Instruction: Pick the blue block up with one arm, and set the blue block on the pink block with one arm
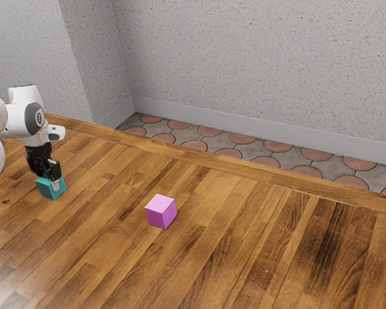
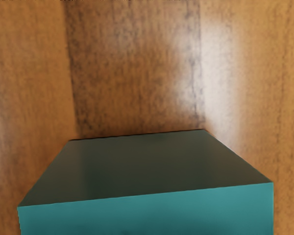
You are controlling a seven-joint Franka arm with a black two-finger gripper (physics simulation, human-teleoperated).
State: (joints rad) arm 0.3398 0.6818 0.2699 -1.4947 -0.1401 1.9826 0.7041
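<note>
The blue block [image 1: 51, 188], teal in colour, sits on the wooden table at the exterior view's left. My gripper [image 1: 50, 175] comes straight down onto it, with the black fingers against its upper sides, shut on it. In the wrist view the blue block [image 2: 147, 186] looms large just under the hand, its top face in shadow. The pink block [image 1: 161, 211] stands alone near the table's middle, well off to the exterior view's right of the gripper.
The wooden table [image 1: 257, 244] stretches wide to the exterior view's right. Its far edge [image 1: 244, 166] borders a tiled floor and grey walls. My white arm [image 1: 16, 119] hangs over the table's left end.
</note>
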